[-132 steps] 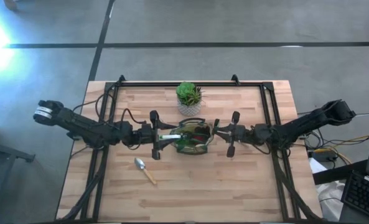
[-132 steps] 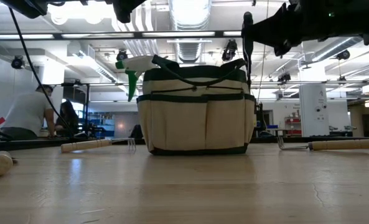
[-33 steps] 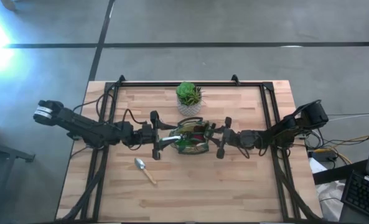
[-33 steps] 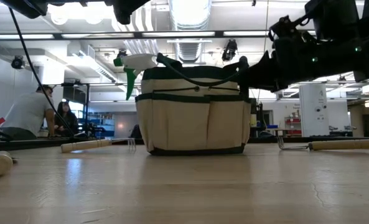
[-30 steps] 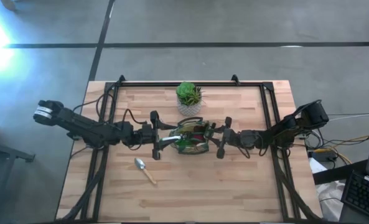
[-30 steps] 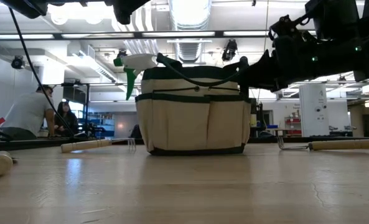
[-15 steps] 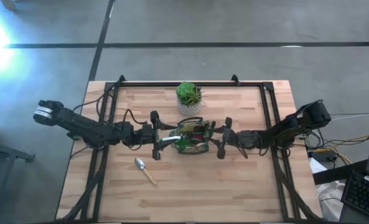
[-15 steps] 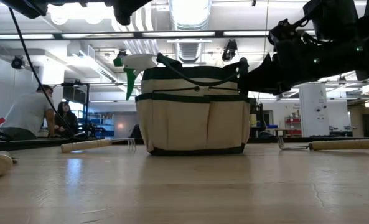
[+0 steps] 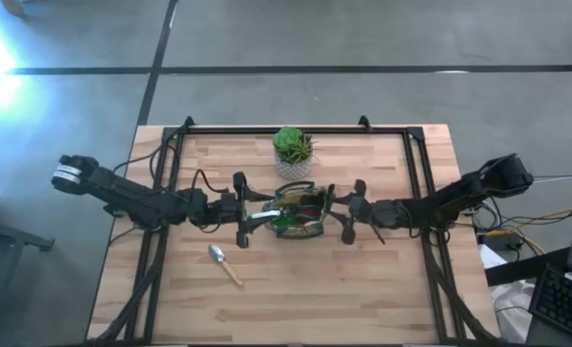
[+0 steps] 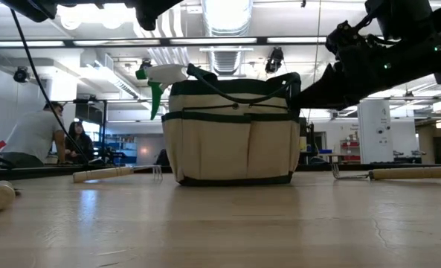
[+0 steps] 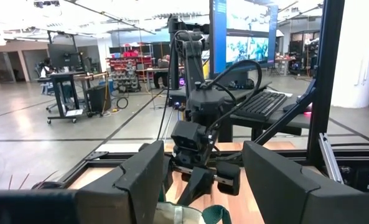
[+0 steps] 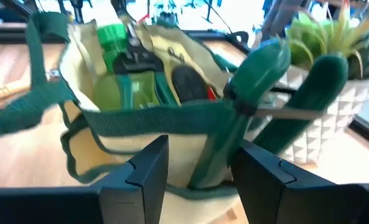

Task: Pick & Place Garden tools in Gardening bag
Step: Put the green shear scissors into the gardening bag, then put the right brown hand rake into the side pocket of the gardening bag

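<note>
The left arm reaches in from the table's left edge, and the left gripper hangs over the left rim of the gardening bag, its fingers spread wide with nothing between them. In the left wrist view those two dark fingers frame the other arm across the bag.

Near the front-left part of the table lies the silver trowel, blade toward the back-left, wooden handle toward the front edge, well apart from the bag. The low view shows two more wooden-handled tools lying on the boards: a rake fork to the left of the bag and another long-handled tool to its right.

The bag stands upright at the table's middle. A green-and-white spray bottle sticks up out of its left side, and the right wrist view shows a green bottle, a black tool and something red inside (the red item is too blurred to name).

Just behind the bag, toward the far edge, sits the green plant in its white pot.

The right gripper is at the bag's right rim. Its fingers stand apart on either side of a dark green loop handle; whether they actually press on the strap I cannot tell. The right arm stretches back to the table's right edge.
</note>
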